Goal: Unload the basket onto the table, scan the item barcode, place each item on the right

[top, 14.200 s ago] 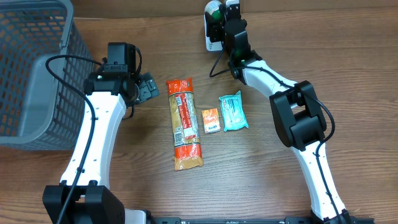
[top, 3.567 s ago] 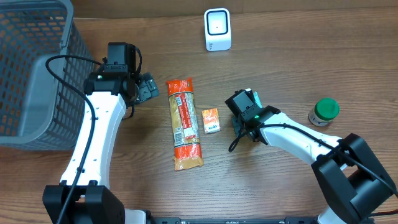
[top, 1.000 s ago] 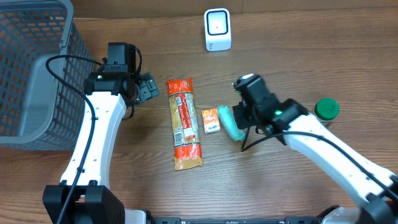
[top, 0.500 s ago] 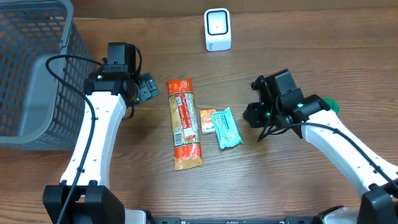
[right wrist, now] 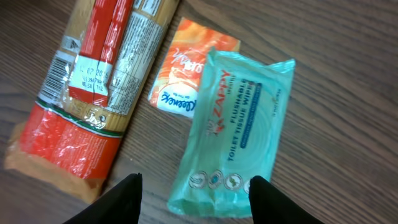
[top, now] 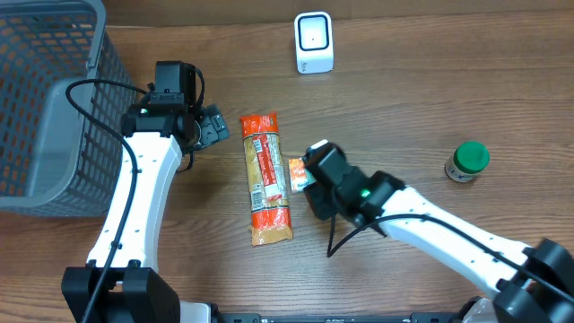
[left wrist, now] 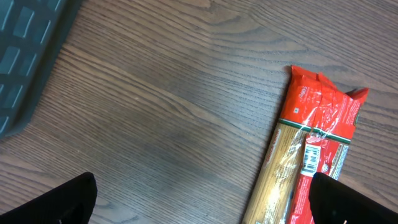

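On the table, the right gripper hangs spread over the wipes pack, likely to grab it for scanning; the left gripper gapes idle.

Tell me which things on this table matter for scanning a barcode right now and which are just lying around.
In the job: barcode scanner; teal wipes pack; right gripper, open above that pack.
Lying about, apparently: pasta packet; orange tissue pack; green-lidded jar; grey basket.
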`<act>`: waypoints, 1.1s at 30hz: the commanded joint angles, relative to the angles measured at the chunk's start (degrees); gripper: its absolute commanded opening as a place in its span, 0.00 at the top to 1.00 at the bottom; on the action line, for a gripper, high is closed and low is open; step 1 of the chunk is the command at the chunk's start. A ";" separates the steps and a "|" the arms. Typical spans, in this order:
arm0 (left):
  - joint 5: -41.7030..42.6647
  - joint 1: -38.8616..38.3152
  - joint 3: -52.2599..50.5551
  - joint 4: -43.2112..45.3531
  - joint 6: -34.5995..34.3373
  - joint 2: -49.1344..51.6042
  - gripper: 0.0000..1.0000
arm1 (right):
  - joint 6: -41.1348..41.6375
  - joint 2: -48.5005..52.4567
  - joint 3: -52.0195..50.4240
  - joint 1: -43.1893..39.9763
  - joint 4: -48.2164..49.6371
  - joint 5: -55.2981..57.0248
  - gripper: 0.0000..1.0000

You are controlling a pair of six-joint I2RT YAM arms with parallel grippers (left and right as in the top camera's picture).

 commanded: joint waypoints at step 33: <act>-0.72 0.02 0.11 0.04 0.63 0.28 0.00 | 3.04 -2.45 3.06 -17.09 -4.00 -30.49 0.96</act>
